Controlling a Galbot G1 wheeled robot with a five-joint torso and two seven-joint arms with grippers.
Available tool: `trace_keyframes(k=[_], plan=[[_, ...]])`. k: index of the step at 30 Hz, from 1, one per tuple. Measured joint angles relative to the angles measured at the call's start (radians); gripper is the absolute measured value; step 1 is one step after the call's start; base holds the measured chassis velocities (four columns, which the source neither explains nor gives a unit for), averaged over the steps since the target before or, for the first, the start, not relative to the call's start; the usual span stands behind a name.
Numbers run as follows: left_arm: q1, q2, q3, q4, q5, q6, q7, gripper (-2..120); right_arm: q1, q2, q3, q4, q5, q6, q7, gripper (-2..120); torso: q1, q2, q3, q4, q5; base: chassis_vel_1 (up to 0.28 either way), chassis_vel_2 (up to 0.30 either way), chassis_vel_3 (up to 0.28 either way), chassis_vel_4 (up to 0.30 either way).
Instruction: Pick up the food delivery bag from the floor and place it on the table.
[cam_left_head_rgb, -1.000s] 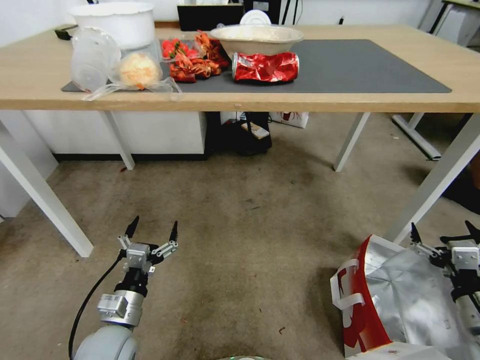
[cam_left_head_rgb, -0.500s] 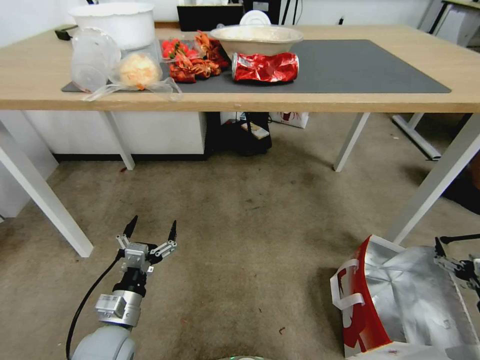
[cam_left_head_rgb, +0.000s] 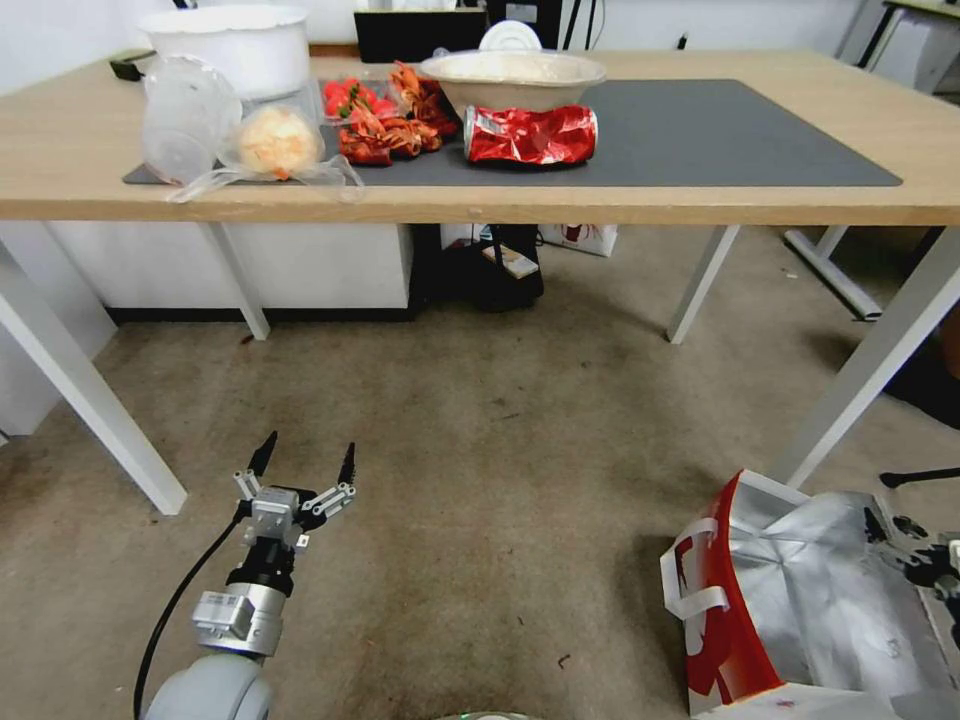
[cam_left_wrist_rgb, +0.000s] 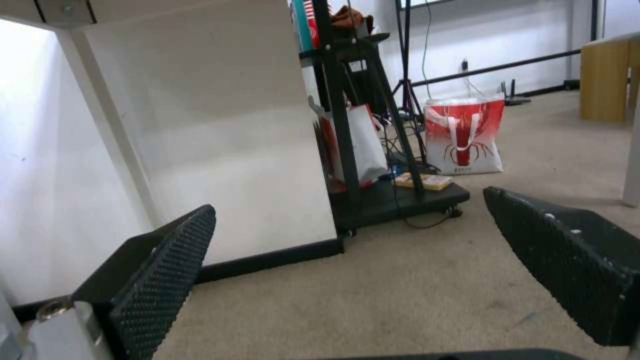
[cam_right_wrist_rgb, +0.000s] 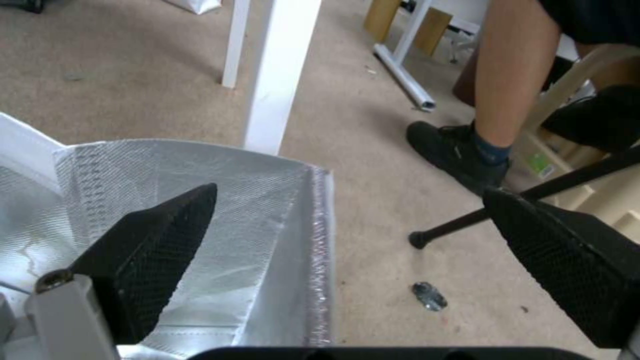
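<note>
The food delivery bag (cam_left_head_rgb: 790, 600) sits on the floor (cam_left_head_rgb: 500, 450) at lower right of the head view, beside a white leg of the table (cam_left_head_rgb: 480, 205), cut off by the frame's bottom and right edges; mouth open, silver foil lining facing up, red side and white strap handles (cam_left_head_rgb: 695, 570) facing left. The right gripper (cam_left_head_rgb: 925, 560) is mostly cut off at the head view's right edge and hard to make out there. In the right wrist view the right gripper (cam_right_wrist_rgb: 350, 235) has its jaws spread wide, straddling the bag's foil rim (cam_right_wrist_rgb: 319, 240): one finger over the lining, the other over bare carpet; no contact visible. Compared with a second ago, the right gripper has shifted right and down, from over the bag's upper right corner toward the frame edge; the bag has not moved. The left gripper (cam_left_head_rgb: 305, 455) hangs low over the carpet at lower left, jaws spread, holding nothing, unchanged. On the table, a crushed red can (cam_left_head_rgb: 530, 133) lies on the dark grey mat (cam_left_head_rgb: 720, 130), touching a bowl (cam_left_head_rgb: 512, 78) behind it.
</note>
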Motion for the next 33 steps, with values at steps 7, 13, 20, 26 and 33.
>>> trace_keyframes(k=[7, 13, 20, 26, 33], plan=[[0.003, -0.002, 0.003, 0.0, 0.007, -0.002, -0.001, 100, 0.031, -0.01, -0.026, -0.039, 0.004, -0.023, 0.002, 92, 0.0, 0.0, 0.0, 0.0, -0.0001, 0.0, 0.0, 0.0, 0.0], [0.002, -0.002, 0.006, 0.0, 0.012, -0.002, -0.002, 100, 0.048, -0.014, -0.044, -0.067, 0.009, -0.03, -0.004, 70, 0.0, 0.0, 0.0, 0.0, 0.0, 0.0, 0.0, 0.0, 0.0], [0.0, -0.003, 0.02, 0.002, 0.021, -0.003, -0.006, 100, 0.05, -0.01, -0.056, -0.076, 0.013, -0.033, -0.005, 47, 0.0, 0.0, 0.0, 0.0, 0.0, 0.0, 0.0, 0.0, 0.0], [-0.003, 0.0, 0.02, 0.004, 0.019, 0.0, -0.008, 100, 0.05, -0.008, -0.057, -0.074, 0.013, -0.031, -0.006, 24, 0.0, 0.0, 0.0, 0.0, -0.0001, 0.0, 0.0, 0.0, 0.0], [-0.004, 0.0, 0.021, 0.01, 0.014, 0.002, -0.008, 100, 0.046, -0.002, -0.06, -0.071, 0.01, -0.018, -0.007, 0, 0.0, 0.0, 0.0, 0.0, 0.0, 0.0, 0.0, 0.0, 0.0]])
